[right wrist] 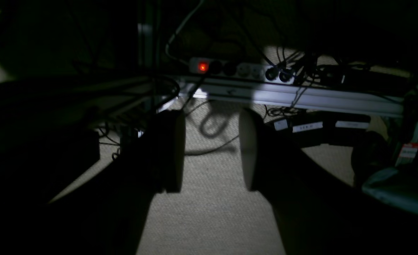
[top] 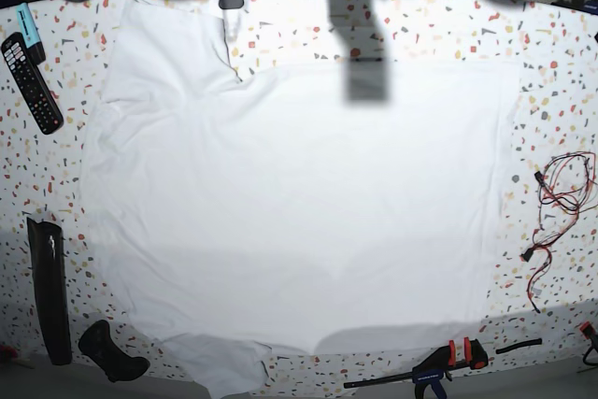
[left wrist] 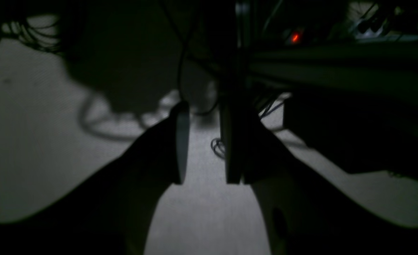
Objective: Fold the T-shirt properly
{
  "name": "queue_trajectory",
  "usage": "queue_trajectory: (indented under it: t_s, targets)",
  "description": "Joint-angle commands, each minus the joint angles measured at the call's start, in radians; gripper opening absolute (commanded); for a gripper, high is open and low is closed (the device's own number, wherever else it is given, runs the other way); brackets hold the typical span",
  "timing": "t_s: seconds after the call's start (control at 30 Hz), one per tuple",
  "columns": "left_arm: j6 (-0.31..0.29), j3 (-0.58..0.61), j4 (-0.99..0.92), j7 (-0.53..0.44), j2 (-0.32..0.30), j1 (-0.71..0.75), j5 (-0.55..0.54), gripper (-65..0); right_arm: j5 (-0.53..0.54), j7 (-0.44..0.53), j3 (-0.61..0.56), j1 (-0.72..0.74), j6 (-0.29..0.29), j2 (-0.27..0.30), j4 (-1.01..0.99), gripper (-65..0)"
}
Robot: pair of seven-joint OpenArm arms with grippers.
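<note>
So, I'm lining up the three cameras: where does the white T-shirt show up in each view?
Left wrist: not in it, only dim floor.
Right wrist: not in it either.
Base: the T-shirt lies spread across most of the speckled table.
Shared landmark: the power strip's red light, upper right in left wrist, upper middle in right wrist; absent from base.
</note>
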Motion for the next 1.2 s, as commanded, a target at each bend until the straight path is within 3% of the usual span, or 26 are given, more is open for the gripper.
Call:
queue_trajectory:
  t_s: [0.0,0.1,0.17,0.43,0.83,0.87,0.97,1.0,1.07,1.17]
  targets:
    - [-0.023,0.001,0.01,-0.049,-0.008,0.016,0.0,-48.2,-0.002,0.018,0.001,-0.008,0.003,0.009,0.009,-39.7]
    - [-0.05,0.0,0.038,-0.248,-0.024,0.05,0.0,-48.2,-0.002,0.021,0.001,-0.027,0.003,0.015,0.032,-39.7]
    - [-0.093,0.0,0.057,-0.326,-0.025,0.079,0.0,-48.2,-0.002,0.021,0.001,-0.044,0.003,0.017,0.052,-39.7]
    - [-0.114,0.0,0.076,-0.256,-0.014,0.13,0.001,-48.2,-0.002,0.021,0.001,-0.11,0.003,0.017,0.114,-39.7]
    - [-0.117,0.0,0.076,-0.254,-0.014,0.142,0.002,-48.7,-0.002,0.013,0.001,-0.133,0.003,0.018,0.116,-39.7]
    - [-0.14,0.0,0.076,-0.254,-0.014,0.148,0.001,-49.6,-0.002,0.014,0.001,-0.14,0.004,0.019,0.116,-39.7]
    - [-0.292,0.0,0.077,-0.274,-0.021,0.179,0.001,-52.9,0.013,0.03,0.001,-0.172,0.004,0.024,0.116,-39.8]
    - [-0.312,0.0,0.078,-0.309,-0.021,0.192,0.002,-53.8,0.023,0.047,0.001,-0.188,0.004,0.025,0.117,-39.7]
    - [-0.312,0.0,0.095,-0.39,-0.027,0.224,0.004,-53.8,0.039,0.08,0.001,-0.223,0.005,0.028,0.128,-39.8]
    - [-0.31,0.0,0.146,-0.414,-0.049,0.275,0.004,-53.8,0.035,0.085,0.001,-0.292,0.007,0.039,0.175,-39.8]
